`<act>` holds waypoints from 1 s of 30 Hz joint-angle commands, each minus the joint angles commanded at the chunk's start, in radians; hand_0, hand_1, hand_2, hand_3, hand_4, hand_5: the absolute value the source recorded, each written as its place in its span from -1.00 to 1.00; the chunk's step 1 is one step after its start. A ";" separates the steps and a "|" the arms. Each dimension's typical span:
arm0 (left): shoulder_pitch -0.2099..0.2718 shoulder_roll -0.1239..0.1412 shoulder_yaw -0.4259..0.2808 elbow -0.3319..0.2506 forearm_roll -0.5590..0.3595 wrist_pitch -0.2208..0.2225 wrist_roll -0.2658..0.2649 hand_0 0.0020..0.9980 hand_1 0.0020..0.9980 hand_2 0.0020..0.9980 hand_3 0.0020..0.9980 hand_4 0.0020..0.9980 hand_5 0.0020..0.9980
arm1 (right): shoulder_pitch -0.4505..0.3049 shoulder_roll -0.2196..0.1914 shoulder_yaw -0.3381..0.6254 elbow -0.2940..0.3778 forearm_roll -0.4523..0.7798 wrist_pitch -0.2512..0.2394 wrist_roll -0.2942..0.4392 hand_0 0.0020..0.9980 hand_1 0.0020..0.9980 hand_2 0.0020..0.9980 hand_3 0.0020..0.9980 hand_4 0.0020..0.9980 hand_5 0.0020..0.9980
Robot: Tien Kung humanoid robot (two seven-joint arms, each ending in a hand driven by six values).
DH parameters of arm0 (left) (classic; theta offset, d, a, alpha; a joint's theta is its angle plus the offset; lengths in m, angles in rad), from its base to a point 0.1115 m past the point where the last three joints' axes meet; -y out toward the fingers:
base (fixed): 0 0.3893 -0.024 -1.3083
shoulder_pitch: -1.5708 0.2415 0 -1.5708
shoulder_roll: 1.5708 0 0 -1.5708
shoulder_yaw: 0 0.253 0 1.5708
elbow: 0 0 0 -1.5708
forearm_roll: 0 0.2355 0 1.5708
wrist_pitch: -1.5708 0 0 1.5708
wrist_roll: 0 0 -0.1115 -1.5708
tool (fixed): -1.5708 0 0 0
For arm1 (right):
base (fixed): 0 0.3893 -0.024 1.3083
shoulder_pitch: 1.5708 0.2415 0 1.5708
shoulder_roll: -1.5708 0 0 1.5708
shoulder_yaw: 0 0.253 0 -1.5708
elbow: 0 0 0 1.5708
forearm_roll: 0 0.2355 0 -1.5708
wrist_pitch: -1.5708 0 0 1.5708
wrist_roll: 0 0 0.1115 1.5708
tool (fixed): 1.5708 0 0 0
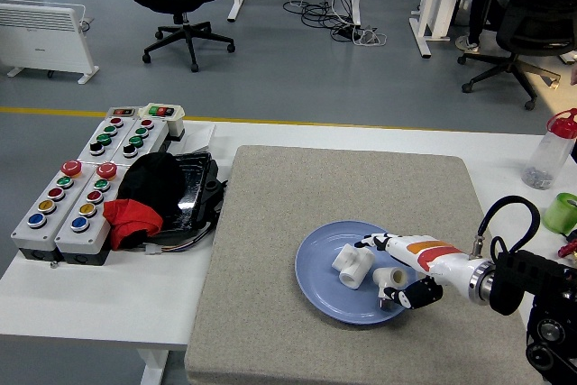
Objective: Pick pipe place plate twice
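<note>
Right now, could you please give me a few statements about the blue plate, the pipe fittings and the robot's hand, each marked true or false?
1. Two white plastic pipe fittings lie on the round blue plate. True.
2. The plate rests on bare white table. False: it sits on a grey mat.
3. The robot's right hand reaches over the plate. True.
4. The left hand holds a fitting. False: it is out of view.
5. A red-capped clear bottle stands at the table's right edge. True.

At the lower right of your frame, the right hand [397,268] has a white shell with orange and red bands, black fingertips, a silver wrist ring, a black forearm and a looping black cable [501,214].
</note>
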State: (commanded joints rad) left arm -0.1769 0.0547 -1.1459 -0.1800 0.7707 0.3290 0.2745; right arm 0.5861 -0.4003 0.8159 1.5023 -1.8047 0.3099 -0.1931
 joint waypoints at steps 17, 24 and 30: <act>-0.002 0.000 -0.001 0.000 0.000 0.000 0.000 0.44 0.52 0.45 0.35 -0.17 1.00 | -0.032 -0.006 0.134 -0.007 0.173 -0.316 0.117 0.87 0.81 1.00 0.99 0.40 -0.50; -0.002 0.000 -0.003 0.000 0.004 0.000 0.000 0.44 0.52 0.45 0.35 -0.17 1.00 | -0.077 -0.006 0.251 -0.039 0.424 -0.563 0.211 0.75 0.68 0.90 0.84 0.31 -0.24; -0.002 0.000 -0.006 0.000 0.008 0.000 0.001 0.44 0.52 0.45 0.35 -0.17 1.00 | -0.133 -0.001 0.361 -0.061 0.678 -0.615 0.224 0.71 0.65 0.84 0.79 0.18 -0.03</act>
State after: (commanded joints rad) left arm -0.1788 0.0551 -1.1515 -0.1800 0.7783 0.3287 0.2751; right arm 0.4536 -0.4013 1.1774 1.4410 -1.1267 -0.3048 0.0311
